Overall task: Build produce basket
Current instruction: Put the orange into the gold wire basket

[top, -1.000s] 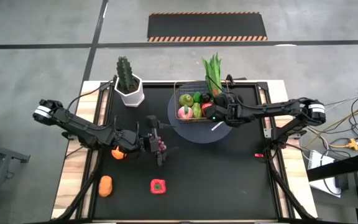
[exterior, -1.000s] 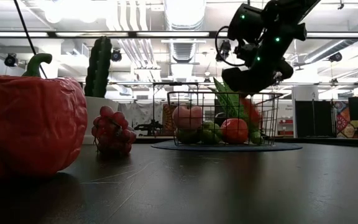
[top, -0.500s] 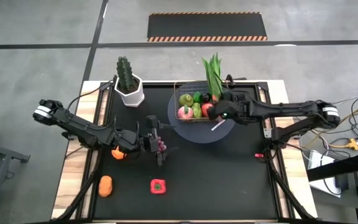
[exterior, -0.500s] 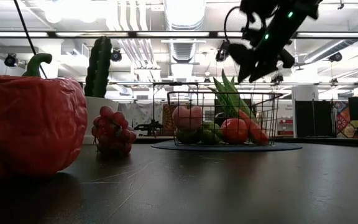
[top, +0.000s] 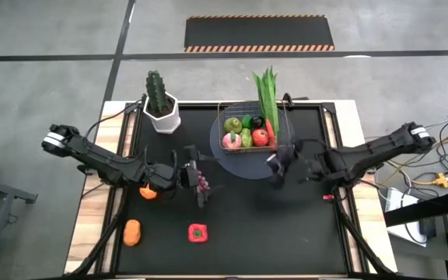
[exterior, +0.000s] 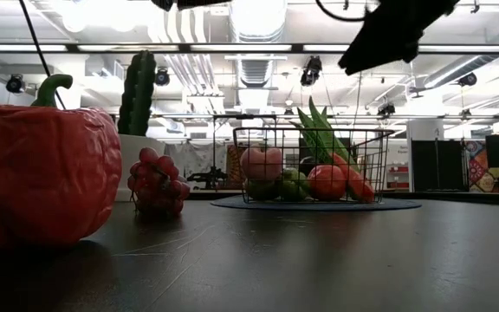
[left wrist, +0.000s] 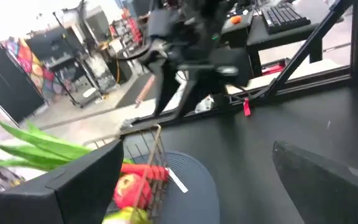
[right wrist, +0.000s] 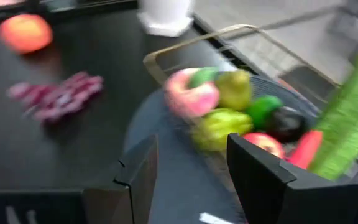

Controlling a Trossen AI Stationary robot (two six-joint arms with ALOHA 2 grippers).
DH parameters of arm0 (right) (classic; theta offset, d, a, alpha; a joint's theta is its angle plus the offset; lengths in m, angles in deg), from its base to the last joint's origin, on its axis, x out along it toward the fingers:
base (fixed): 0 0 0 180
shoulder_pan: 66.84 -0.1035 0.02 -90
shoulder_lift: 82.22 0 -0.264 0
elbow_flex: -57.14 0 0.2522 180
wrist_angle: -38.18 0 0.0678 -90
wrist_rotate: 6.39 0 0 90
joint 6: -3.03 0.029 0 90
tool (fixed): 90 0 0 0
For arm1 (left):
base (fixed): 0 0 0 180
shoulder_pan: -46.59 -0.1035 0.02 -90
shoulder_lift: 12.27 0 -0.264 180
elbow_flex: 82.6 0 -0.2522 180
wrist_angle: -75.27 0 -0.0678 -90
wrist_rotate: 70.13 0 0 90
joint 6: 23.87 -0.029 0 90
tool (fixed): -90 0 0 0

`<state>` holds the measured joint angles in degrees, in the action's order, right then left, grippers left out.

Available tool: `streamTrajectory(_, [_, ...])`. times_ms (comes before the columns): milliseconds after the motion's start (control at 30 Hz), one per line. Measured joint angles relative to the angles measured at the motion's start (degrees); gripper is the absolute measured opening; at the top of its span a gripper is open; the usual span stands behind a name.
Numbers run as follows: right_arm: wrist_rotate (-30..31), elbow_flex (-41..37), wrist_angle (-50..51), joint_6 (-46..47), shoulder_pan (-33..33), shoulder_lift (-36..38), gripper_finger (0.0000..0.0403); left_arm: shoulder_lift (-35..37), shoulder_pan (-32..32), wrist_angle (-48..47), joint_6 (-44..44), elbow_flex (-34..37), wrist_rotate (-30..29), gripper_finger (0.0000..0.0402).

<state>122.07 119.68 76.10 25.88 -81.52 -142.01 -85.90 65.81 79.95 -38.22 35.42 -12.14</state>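
The coppery wire basket (top: 249,131) stands on a round grey disc toward the table's far side. It holds a pink fruit, green pieces, a red fruit and a carrot (top: 271,129); the long leafy green (top: 267,92) sticks out over its far wall. My right gripper (top: 278,166) is open, off the basket's near right corner. My left gripper (top: 194,177) is open at mid-table, with a finger on either side of the purple grapes (top: 202,183). An orange fruit (top: 148,191), an orange piece (top: 132,232) and a red pepper (top: 197,232) lie on the mat.
A green cactus in a white hexagonal pot (top: 162,105) stands at the far left of the mat. In the low view the red pepper (exterior: 42,173) fills the near left and the grapes (exterior: 157,182) sit before the basket (exterior: 310,165). Bare mat lies at the near right.
My right gripper rose from the basket and drew back toward the table's right and near edges. The carrot it had over the basket's right end now leans there among the other produce. My left arm kept still.
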Motion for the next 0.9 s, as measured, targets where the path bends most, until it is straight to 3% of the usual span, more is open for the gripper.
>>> streamTrajectory(300, [-1.66, -1.57, -1.84, -11.93, -13.84, -3.0, 0.0178, -3.48, 0.03, -0.84, 17.52, 1.02, 0.1, 0.0393])
streamTrajectory(533, [-5.5, -3.21, -10.66, -23.57, -17.43, -4.13, 0.0178, -3.95, 0.94, -14.66, 46.43, -0.13, 0.37, 0.0393])
streamTrajectory(700, [-7.48, -3.62, -11.62, -26.6, -17.41, -3.64, 0.0178, -4.02, 3.01, -38.29, 71.08, -3.23, 1.73, 0.0393])
streamTrajectory(900, [-7.54, -3.97, -11.65, -27.51, -17.41, -3.72, 0.0178, -4.02, 4.13, -73.27, 95.07, -7.87, 13.29, 0.0393])
